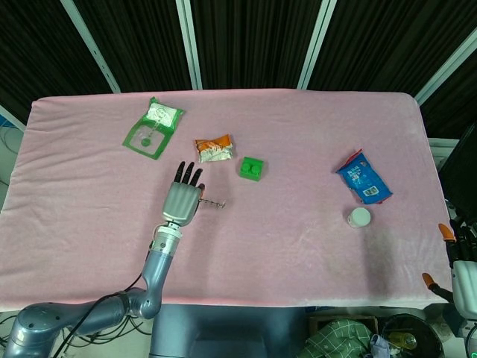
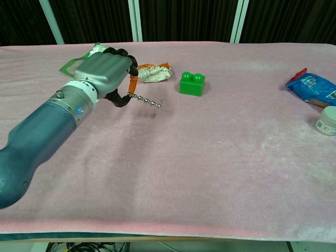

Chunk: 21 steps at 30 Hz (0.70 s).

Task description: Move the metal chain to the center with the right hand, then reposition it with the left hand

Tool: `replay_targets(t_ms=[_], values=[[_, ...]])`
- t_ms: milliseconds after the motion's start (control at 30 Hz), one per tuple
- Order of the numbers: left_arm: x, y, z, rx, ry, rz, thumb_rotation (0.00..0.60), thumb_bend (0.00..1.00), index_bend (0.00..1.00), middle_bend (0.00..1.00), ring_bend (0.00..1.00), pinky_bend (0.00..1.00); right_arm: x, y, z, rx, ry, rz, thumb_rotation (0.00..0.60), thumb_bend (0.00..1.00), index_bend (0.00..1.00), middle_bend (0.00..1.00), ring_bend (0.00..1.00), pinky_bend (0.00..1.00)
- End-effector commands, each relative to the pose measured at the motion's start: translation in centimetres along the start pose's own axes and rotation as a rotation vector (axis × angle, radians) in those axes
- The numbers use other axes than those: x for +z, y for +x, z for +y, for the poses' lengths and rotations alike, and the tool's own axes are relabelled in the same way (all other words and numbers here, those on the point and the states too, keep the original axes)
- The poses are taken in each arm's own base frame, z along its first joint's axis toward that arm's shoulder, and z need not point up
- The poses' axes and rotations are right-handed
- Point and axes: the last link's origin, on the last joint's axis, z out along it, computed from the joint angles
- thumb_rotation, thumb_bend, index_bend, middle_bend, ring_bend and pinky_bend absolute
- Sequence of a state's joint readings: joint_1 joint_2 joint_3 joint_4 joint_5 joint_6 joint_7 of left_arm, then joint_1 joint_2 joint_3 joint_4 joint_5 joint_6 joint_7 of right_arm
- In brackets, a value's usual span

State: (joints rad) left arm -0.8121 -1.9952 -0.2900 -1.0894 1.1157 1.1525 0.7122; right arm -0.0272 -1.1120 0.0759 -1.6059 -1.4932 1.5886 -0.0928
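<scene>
The left hand (image 1: 181,201) sits left of frame centre, pinching the metal chain (image 2: 145,101); the chest view shows the thumb-side pinch and the chain's free end trailing right toward the green brick (image 2: 191,84); only the head view shows the right hand (image 1: 463,277), lower right, its state unclear.

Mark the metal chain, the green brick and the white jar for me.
metal chain (image 2: 148,100): chest view, on the middle links hanging out from the left hand.
green brick (image 2: 191,86): chest view, on its front face.
white jar (image 1: 359,217): head view, on its lid.
</scene>
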Motion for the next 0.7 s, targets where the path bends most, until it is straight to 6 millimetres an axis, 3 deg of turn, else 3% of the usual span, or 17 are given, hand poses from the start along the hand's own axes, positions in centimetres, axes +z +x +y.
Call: replay_targets(t_ms=[33, 233, 300, 467, 700], values=[[0.2, -0.7, 0.7, 0.003, -0.007, -0.021, 0.6, 0.38, 0.5, 0.13, 0.0, 0.0, 0.0, 0.1, 0.1, 0.003, -0.003, 0.002, 0.6, 0.1, 0.0, 0.0, 0.0, 0.18], [-0.1, -1.6, 0.5, 0.07, -0.018, -0.058, 0.6, 0.21, 0.17, 0.06, 0.0, 0.0, 0.0, 0.2, 0.1, 0.011, -0.004, 0.005, 0.6, 0.1, 0.0, 0.0, 0.0, 0.18], [-0.3, -1.6, 0.3, 0.092, -0.017, -0.067, 0.6, 0.18, 0.12, 0.05, 0.0, 0.0, 0.0, 0.2, 0.1, 0.011, -0.003, 0.005, 0.6, 0.1, 0.0, 0.0, 0.0, 0.18], [-1.1, -0.1, -0.6, 0.105, -0.017, -0.07, 0.6, 0.18, 0.11, 0.04, 0.0, 0.0, 0.0, 0.2, 0.1, 0.013, -0.003, 0.008, 0.6, 0.1, 0.0, 0.0, 0.0, 0.18], [-3.1, 5.1, -5.5, 0.17, 0.056, 0.028, 0.6, 0.18, 0.11, 0.04, 0.0, 0.0, 0.0, 0.2, 0.3, 0.008, -0.011, 0.007, 0.6, 0.1, 0.0, 0.0, 0.0, 0.18]])
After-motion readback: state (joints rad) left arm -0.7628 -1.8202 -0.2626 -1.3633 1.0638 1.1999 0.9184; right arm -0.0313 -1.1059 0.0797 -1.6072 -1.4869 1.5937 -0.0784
